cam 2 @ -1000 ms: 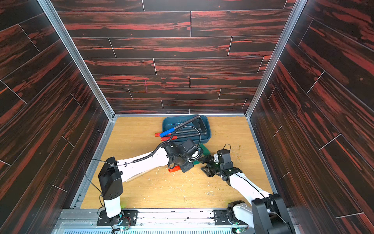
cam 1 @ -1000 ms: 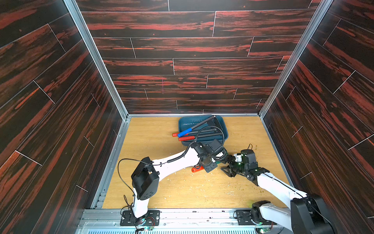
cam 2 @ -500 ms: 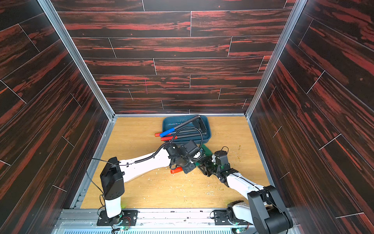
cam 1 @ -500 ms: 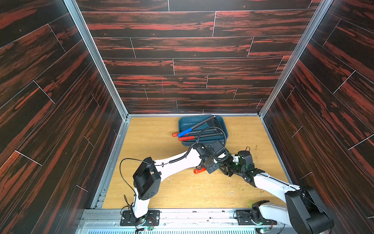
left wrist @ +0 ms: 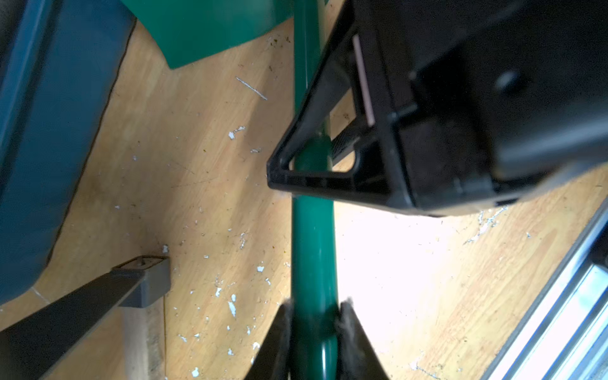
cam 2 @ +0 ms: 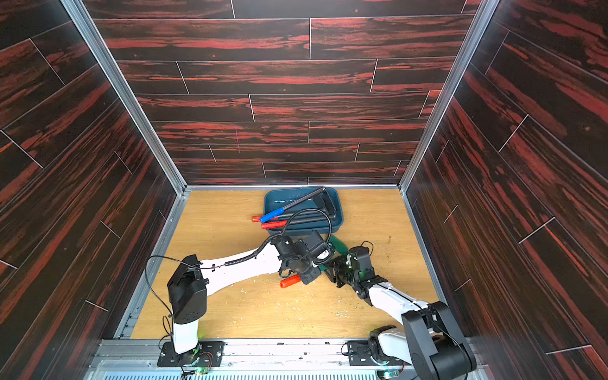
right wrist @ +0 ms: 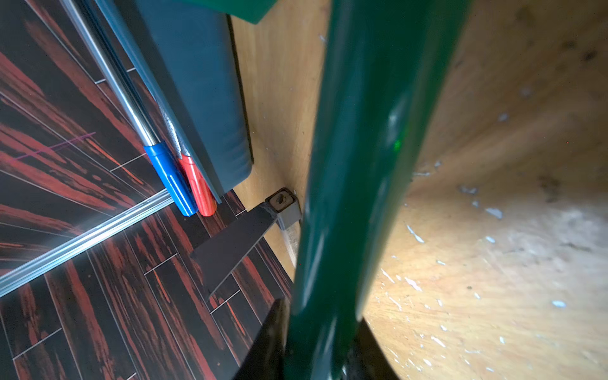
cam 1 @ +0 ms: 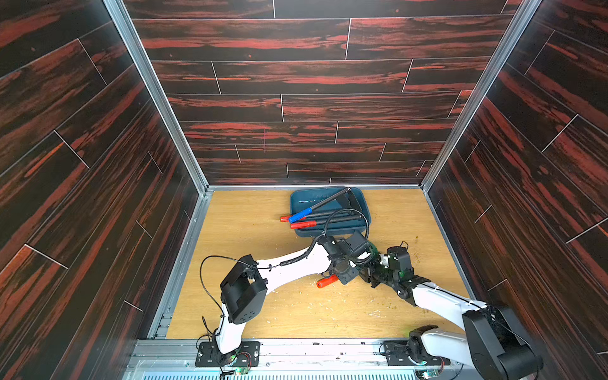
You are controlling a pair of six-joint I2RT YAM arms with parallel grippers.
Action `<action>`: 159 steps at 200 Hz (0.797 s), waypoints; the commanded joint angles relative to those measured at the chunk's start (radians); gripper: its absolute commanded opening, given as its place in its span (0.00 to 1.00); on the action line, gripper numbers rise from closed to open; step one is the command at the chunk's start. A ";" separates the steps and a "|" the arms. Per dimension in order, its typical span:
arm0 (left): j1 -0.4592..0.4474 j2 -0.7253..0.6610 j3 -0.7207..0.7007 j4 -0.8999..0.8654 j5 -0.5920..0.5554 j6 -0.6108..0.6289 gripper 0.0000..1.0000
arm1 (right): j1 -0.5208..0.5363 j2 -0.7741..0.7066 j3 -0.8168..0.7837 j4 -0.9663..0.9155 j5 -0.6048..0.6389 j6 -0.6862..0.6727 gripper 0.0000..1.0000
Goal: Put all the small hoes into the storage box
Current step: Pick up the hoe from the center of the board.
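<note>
The small hoe (cam 1: 326, 282) is sitting outside the storage box (cam 1: 332, 234), just in front of the box's near wall. It is slanting away from the box, so its red grip is pointing farthest from it. Its green blade (cam 2: 339, 243) is lying just beside the box's near right corner. Whether blade and box are touching cannot be told, nor whether the hoe is resting on the wooden table (cam 1: 263, 230) or hanging just above it.

The left gripper (cam 1: 344, 275) is clamping the hoe's green shaft at the end away from the box, close to the red grip. In the left wrist view its fingers (left wrist: 279, 329) are pressing on both sides of the tube.

The right gripper (cam 1: 369, 272) is closing around the same shaft nearer the box, on the blade side of the left gripper. In the right wrist view its fingers (right wrist: 271, 332) are on both sides of the tube, but they are still closing, so only the left gripper is gripping the hoe yet.

Inside the box three long tools are lying across one another: a blue-handled tool (cam 1: 300, 215) and two red-handled tools (cam 1: 302, 225). Their grips are sticking out past the box's left end in both top views.

White flecks (cam 1: 316, 306) are lying scattered over the table in front of the box, around and beyond the grippers.
</note>
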 commanded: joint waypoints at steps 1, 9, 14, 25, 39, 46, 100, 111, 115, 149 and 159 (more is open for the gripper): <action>-0.013 -0.017 -0.013 0.044 0.034 0.003 0.00 | 0.007 -0.021 -0.008 0.034 0.001 -0.033 0.18; -0.014 -0.018 -0.018 0.048 0.034 0.001 0.00 | 0.006 -0.026 -0.008 0.029 0.002 -0.037 0.17; -0.015 -0.017 -0.020 0.050 0.035 0.000 0.00 | 0.006 -0.029 -0.006 0.024 0.002 -0.038 0.16; -0.014 -0.017 -0.024 0.051 0.041 0.000 0.00 | 0.007 -0.035 -0.006 0.018 0.002 -0.044 0.13; -0.014 -0.019 -0.033 0.059 0.048 -0.007 0.00 | 0.006 -0.043 -0.004 0.010 0.035 -0.056 0.07; -0.014 -0.022 -0.040 0.066 0.054 -0.008 0.00 | 0.006 -0.045 0.000 0.001 0.039 -0.064 0.04; -0.014 -0.020 -0.059 0.087 0.075 -0.019 0.07 | 0.006 -0.128 0.041 -0.143 0.102 -0.156 0.00; -0.014 -0.018 -0.059 0.086 0.081 -0.019 0.10 | 0.006 -0.147 0.052 -0.177 0.119 -0.178 0.00; -0.014 -0.019 -0.059 0.088 0.081 -0.019 0.11 | 0.006 -0.155 0.056 -0.189 0.124 -0.184 0.00; -0.014 -0.018 -0.059 0.097 0.108 -0.025 0.20 | 0.006 -0.192 0.069 -0.240 0.147 -0.214 0.00; -0.014 -0.017 -0.061 0.101 0.117 -0.028 0.22 | 0.006 -0.202 0.071 -0.248 0.151 -0.220 0.00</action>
